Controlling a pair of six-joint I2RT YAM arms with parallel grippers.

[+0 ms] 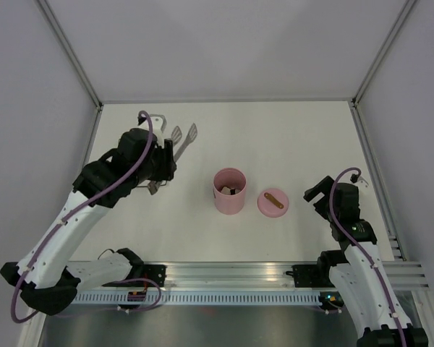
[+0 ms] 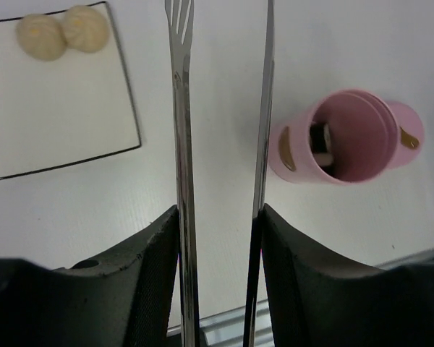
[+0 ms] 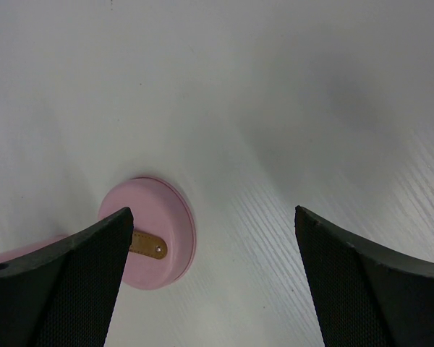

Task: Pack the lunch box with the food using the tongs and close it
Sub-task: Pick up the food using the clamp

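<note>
Gripping tongs [image 2: 182, 144], left tool [image 2: 220, 217]; right tool [image 3: 213, 212] wide; lunch box [image 2: 296, 163] holds food [image 2: 320, 137]

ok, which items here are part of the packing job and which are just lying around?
Job: tongs, lunch box, lid, two beige buns, piece inside box.
Just there: white tray, frame rail.
</note>
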